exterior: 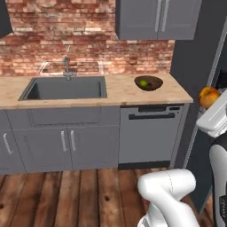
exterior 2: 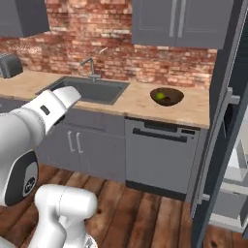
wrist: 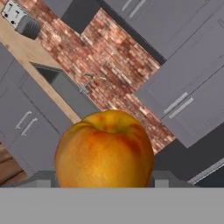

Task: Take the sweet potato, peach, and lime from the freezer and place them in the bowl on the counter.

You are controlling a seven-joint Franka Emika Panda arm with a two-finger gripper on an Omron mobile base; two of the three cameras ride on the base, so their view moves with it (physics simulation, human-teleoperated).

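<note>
My gripper [wrist: 105, 180] is shut on the peach [wrist: 105, 148], a smooth orange ball with a reddish blush that hides most of my fingers in the hand view. The left base view shows the same peach [exterior: 208, 96] held at the right edge, in front of the dark freezer [exterior: 195, 53] and to the right of the counter [exterior: 115, 91]. The dark wooden bowl [exterior: 155, 84] sits on the counter's right end with the green lime [exterior: 143, 83] inside. From the right base, the bowl [exterior 2: 175, 97] and lime [exterior 2: 160, 96] stand left of the freezer door [exterior 2: 227, 121]. The sweet potato is out of view.
A grey sink [exterior: 66, 88] with a faucet [exterior: 67, 67] is set into the counter left of the bowl. A dishwasher [exterior: 150, 133] sits below the bowl, grey wall cabinets [exterior: 155, 17] hang above, and a toaster [exterior 2: 8, 65] stands far left.
</note>
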